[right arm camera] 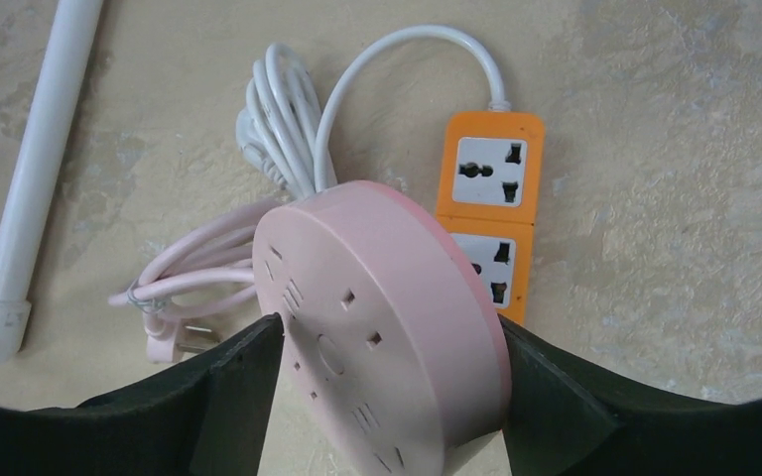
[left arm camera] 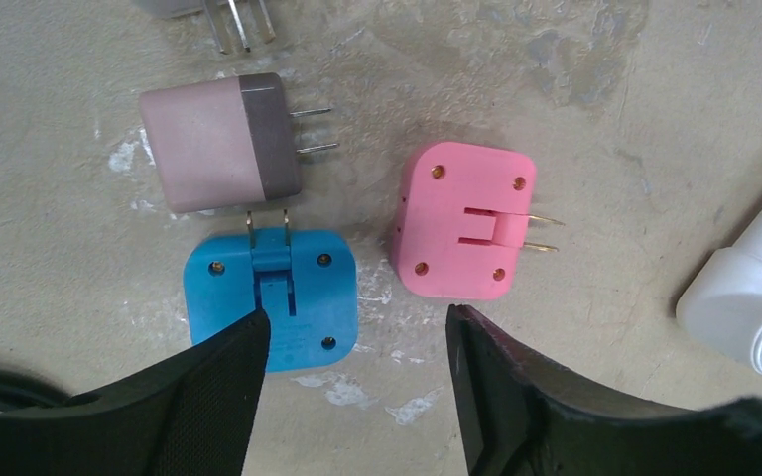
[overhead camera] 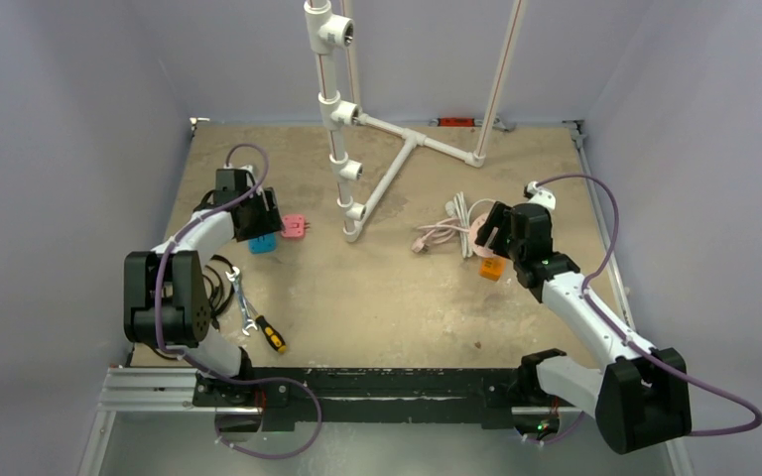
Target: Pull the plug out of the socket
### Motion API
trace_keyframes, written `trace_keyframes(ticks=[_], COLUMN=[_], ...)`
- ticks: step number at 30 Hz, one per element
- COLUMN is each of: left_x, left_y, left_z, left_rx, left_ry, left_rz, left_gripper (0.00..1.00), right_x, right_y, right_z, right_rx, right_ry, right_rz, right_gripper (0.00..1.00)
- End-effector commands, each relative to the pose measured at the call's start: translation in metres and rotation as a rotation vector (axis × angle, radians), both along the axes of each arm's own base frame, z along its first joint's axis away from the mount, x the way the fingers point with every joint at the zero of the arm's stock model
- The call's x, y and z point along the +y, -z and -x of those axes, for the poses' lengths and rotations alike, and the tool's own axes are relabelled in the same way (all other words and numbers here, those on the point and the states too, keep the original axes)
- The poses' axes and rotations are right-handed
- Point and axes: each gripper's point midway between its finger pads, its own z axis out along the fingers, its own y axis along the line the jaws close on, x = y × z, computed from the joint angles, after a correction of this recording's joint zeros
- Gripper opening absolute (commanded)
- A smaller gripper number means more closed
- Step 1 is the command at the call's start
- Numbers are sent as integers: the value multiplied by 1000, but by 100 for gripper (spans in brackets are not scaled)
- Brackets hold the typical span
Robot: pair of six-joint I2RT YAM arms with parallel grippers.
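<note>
My right gripper is opening around a pink round socket, one finger by its face and one by its rim, with the socket tilted between them. The slots on its face are empty. Its pink cord lies coiled to the left with its plug. An orange power strip lies partly beneath the socket. My left gripper is open above a blue plug adapter, its left finger over the adapter's corner. A pink adapter and a pink-and-grey charger lie close by, each apart from the others.
A white PVC pipe frame stands mid-table, its foot near both grippers. A white cable bundle lies by the orange strip. A wrench, a screwdriver and black cable lie near the left arm.
</note>
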Motion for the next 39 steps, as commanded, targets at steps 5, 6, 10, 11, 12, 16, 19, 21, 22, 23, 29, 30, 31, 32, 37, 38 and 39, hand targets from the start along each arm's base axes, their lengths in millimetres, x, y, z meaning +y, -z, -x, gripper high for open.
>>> trace_keyframes(ticks=[5, 6, 10, 11, 12, 16, 19, 21, 22, 23, 29, 30, 31, 32, 37, 38, 39], left_x=[15, 16, 20, 19, 20, 19, 18, 8, 4, 0, -12, -13, -13, -13, -6, -4, -2], left_y=[-48, -51, -66, -69, -73, -88, -104, -116, -123, -131, -183, -190, -198, -206, -245, -252, -258], left_z=[-13, -13, -12, -11, -11, -8, -6, -4, -2, 0, 22, 25, 29, 32, 56, 61, 67], left_rx=[-142, -154, -202, -216, -226, -271, -314, -351, -374, -400, -590, -620, -649, -678, -828, -858, -886], left_ry=[-33, -38, -54, -54, -58, -56, -56, -24, -13, -3, 12, 12, 9, 8, -37, -49, -60], left_rz=[-64, -69, -82, -82, -85, -90, -122, -144, -157, -175, -236, -228, -222, -216, -197, -193, -187], left_gripper=[73, 74, 78, 80, 81, 84, 87, 89, 89, 90, 96, 97, 97, 98, 100, 99, 100], right_x=[-8, -8, -8, -8, -9, -10, -10, -11, -11, -12, -24, -26, -26, -26, -26, -25, -24], right_y=[-8, -8, -13, -14, -15, -23, -32, -42, -47, -53, -103, -115, -126, -137, -186, -196, -202], right_z=[0, 1, 3, 3, 4, 6, 7, 8, 9, 11, 19, 20, 21, 23, 36, 41, 44], right_rx=[-28, -28, -37, -37, -37, -49, -68, -94, -110, -126, -275, -313, -345, -381, -556, -593, -623], right_ry=[37, 38, 38, 37, 37, 42, 41, 36, 33, 31, 33, 28, 20, 10, -32, -43, -52], right_rz=[3, 3, 0, 0, -1, -4, -8, -7, -4, -2, 53, 71, 74, 80, 97, 94, 93], right_gripper=[94, 97, 99, 99, 99, 99, 99, 99, 99, 99, 99, 99, 99, 99, 99, 99, 99])
